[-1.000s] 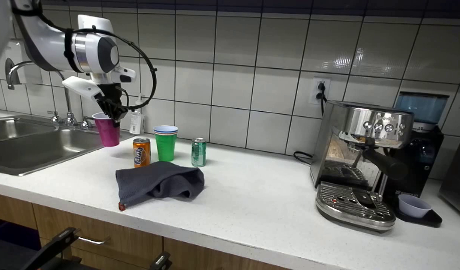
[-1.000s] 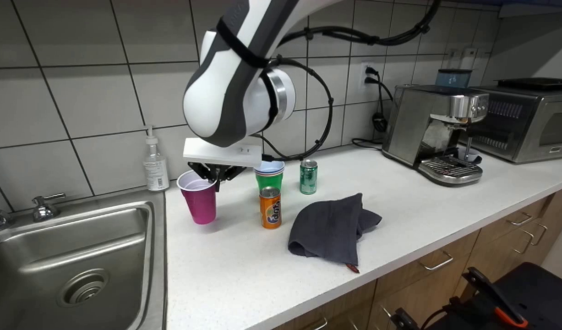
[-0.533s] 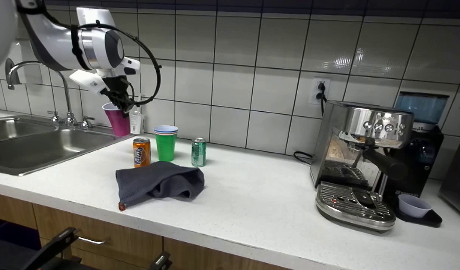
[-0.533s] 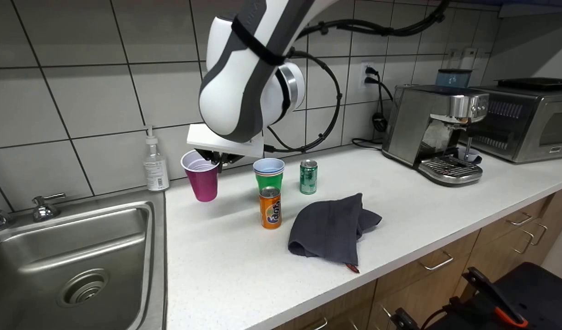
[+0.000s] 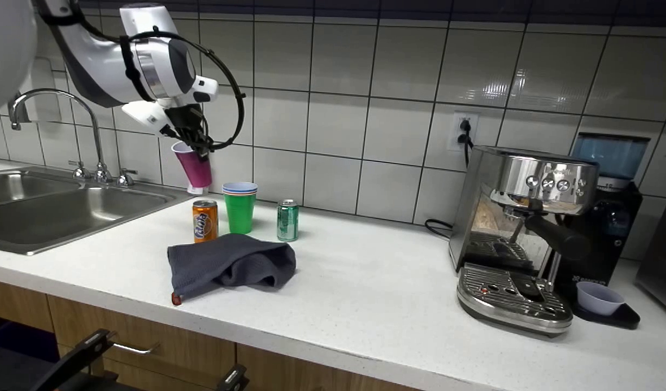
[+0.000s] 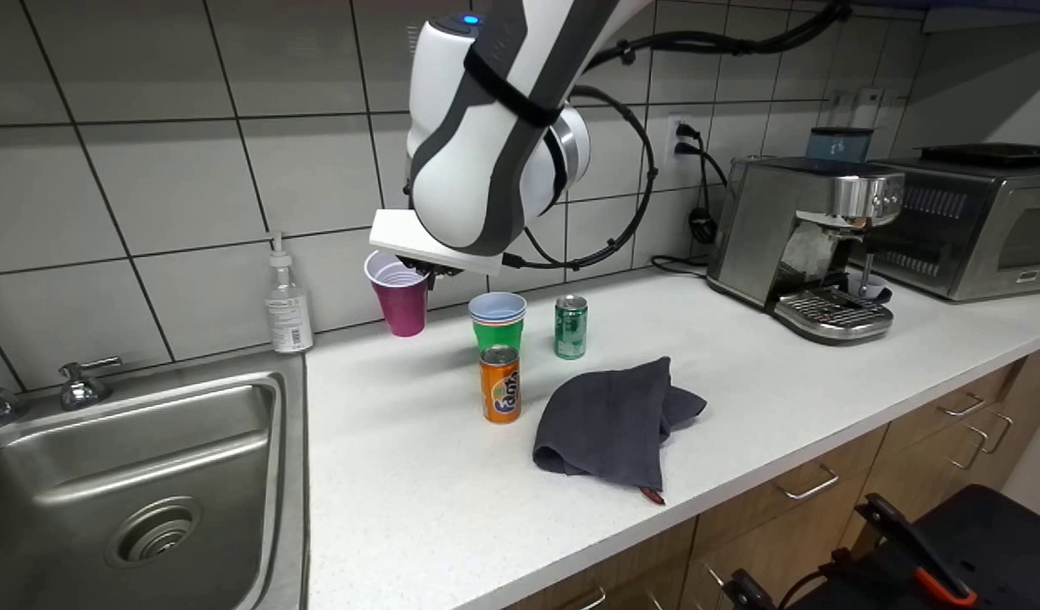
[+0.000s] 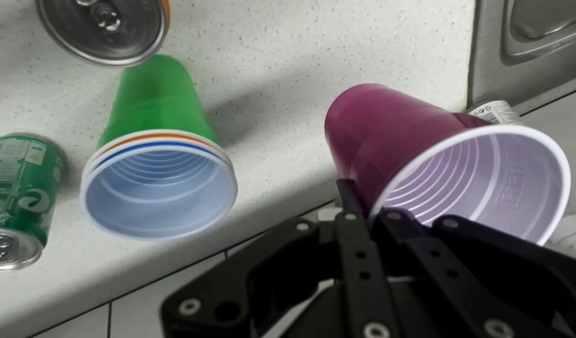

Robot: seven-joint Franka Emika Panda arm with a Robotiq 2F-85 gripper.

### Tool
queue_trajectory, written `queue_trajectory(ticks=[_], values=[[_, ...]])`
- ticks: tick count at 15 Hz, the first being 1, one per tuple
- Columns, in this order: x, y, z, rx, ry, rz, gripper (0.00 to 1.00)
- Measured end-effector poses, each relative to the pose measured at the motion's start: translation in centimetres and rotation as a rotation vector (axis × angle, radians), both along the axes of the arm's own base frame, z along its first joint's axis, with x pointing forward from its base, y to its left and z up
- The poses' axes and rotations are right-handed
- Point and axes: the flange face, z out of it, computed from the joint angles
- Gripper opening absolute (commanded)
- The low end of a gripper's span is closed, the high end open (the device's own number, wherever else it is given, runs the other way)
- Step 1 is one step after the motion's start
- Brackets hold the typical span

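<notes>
My gripper is shut on the wall of a magenta cup, one finger outside and one inside its white rim. In both exterior views the cup hangs tilted above the counter, close to the back wall. A green cup stack with a pale blue inside stands upright beside it, apart from the gripper; it also shows in both exterior views. An orange Fanta can stands by the stack. A green can stands on the stack's other side.
A dark grey cloth lies crumpled on the counter, a small red thing at its edge. A metal sink, a soap bottle and a tiled wall are near the cup. An espresso machine stands farther along.
My gripper has moved up and to the right in both exterior views, carrying the magenta cup nearer the green stack. The cup tilts more. The other things have not moved.
</notes>
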Motion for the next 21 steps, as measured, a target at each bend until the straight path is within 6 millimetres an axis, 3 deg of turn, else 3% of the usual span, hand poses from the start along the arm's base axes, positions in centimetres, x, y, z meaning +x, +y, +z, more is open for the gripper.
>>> queue_trajectory(ticks=[21], values=[[-1.2,-2.7,3.1,0.003,0.015,-0.156,0.01]])
